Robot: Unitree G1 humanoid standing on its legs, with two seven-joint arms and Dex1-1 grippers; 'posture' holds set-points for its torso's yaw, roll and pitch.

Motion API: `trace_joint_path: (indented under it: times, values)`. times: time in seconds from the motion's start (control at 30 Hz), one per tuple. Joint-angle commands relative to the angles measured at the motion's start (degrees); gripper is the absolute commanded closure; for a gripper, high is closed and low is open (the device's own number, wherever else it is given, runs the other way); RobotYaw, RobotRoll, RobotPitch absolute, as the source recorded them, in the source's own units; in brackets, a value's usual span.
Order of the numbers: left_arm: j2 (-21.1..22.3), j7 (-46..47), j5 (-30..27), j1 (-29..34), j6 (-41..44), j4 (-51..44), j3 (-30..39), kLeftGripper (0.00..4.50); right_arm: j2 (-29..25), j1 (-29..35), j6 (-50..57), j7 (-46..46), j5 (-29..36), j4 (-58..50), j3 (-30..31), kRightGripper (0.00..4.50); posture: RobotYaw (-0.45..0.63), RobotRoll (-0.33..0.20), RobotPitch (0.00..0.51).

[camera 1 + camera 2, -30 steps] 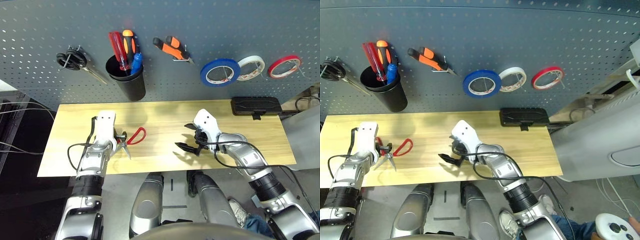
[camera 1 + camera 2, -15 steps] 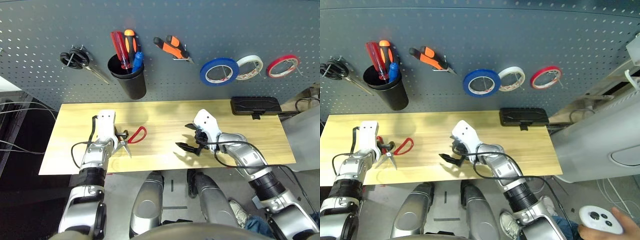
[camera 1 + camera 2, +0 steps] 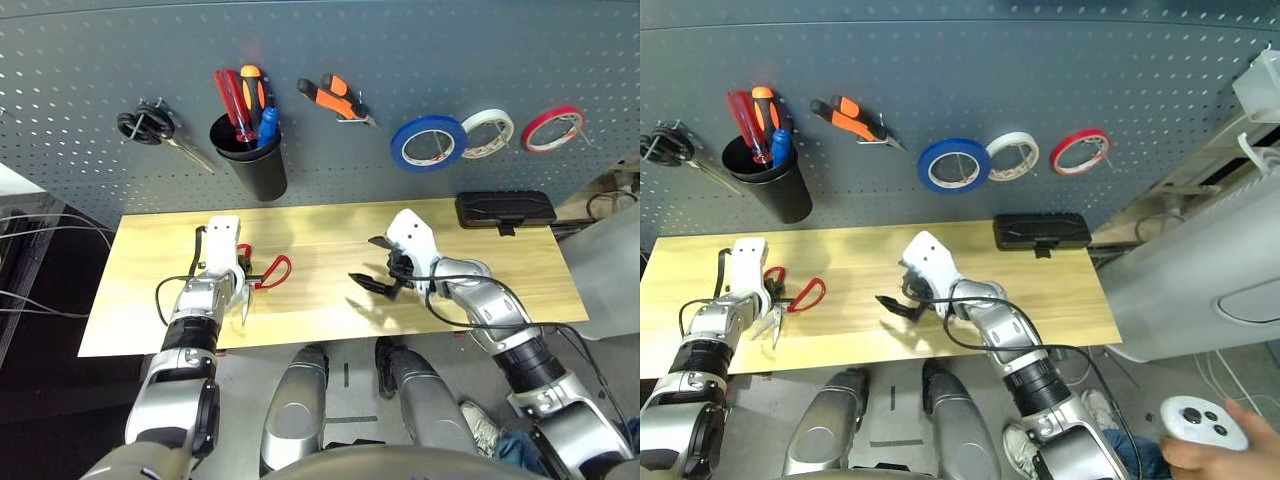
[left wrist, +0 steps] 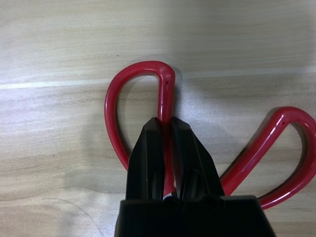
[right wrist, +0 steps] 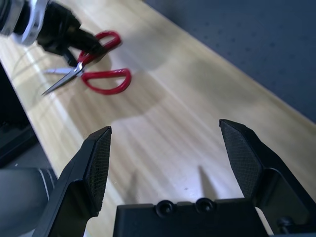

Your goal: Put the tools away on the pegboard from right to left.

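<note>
Left hand [image 4: 166, 143] pinches one loop of the red-handled scissors [image 4: 148, 84].

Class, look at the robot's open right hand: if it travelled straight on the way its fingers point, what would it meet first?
Probably the wooden table. The right hand points down at bare wood; the red scissors, held by the left hand, lie off to one side, though depth is unclear.

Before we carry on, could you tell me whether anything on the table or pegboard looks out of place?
Only the red-handled scissors and the black case are off the pegboard: they lie on the table, the left gripper shut on one handle loop. Nothing looks spilled or damaged.
</note>
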Motion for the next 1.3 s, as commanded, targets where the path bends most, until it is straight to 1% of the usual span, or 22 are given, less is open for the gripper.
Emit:
trace_joint_path:
  times: [0.03, 0.13, 0.23, 0.27, 0.37, 0.53, 0.67, 0.73, 0.93, 1.13, 1.3]
  values:
    - [-1.2, 1.1, -0.3, 6.3, 1.6, -7.2, 0.3, 4.42, 0.1, 0.5, -1.0, 0.3, 0.1, 0.7, -0.2, 0.0, 0.12, 0.0, 0.276]
    - [-2.0, 1.4, -0.7, 13.2, 0.7, -18.9, 1.0, 4.42, 0.2, 0.3, -1.5, 0.7, 0.3, 0.5, -0.2, 0.0, 0.14, 0.0, 0.272]
    - [-2.2, 1.6, 0.0, 18.7, -2.8, -28.1, 0.7, 4.42, 0.4, -0.3, -2.4, 1.1, 0.3, 0.9, -0.2, 0.0, 0.15, 0.0, 0.268]
    - [-2.1, 1.6, 0.3, 19.7, -3.5, -29.7, 0.5, 4.42, 0.4, -0.5, -2.5, 1.2, 0.3, 1.0, -0.2, 0.0, 0.15, 0.0, 0.268]
    - [-2.2, 1.1, 1.0, 23.6, -10.9, -34.8, 0.1, 4.42, 0.7, -1.6, -4.0, 1.7, 0.4, 1.7, -0.3, 0.0, 0.17, 0.0, 0.267]
    - [-2.0, 2.0, 2.4, 26.9, -24.0, -37.2, 1.1, 4.42, 2.8, -4.1, -5.4, 2.4, 1.8, 0.7, -0.6, 0.0, 0.18, 0.0, 0.261]
    - [-1.4, 2.8, 3.5, 27.8, -34.1, -36.5, 2.2, 4.42, 4.5, -6.4, -5.0, 3.1, 3.1, -0.8, -0.6, 0.0, 0.18, 0.0, 0.261]
    - [-0.7, 3.3, 4.6, 28.0, -39.3, -37.7, 2.8, 4.42, 5.3, -7.5, -4.3, 3.5, 4.1, -1.9, -0.7, 0.0, 0.18, 0.0, 0.261]
    - [1.7, 4.5, 6.3, 26.5, -50.6, -39.5, 6.1, 4.42, 6.3, -9.6, -1.8, 3.9, 7.0, -5.0, -1.2, 0.0, 0.18, 0.0, 0.261]
    - [5.1, 4.8, 6.6, 22.1, -53.9, -39.6, 9.2, 4.42, 7.0, -11.5, -1.8, 3.9, 9.0, -5.6, -2.1, 0.0, 0.19, 0.0, 0.258]
    - [6.3, 4.6, 7.5, 19.9, -54.4, -41.2, 9.4, 4.42, 7.2, -12.1, -2.3, 4.2, 9.1, -5.1, -2.3, 0.0, 0.19, 0.0, 0.255]
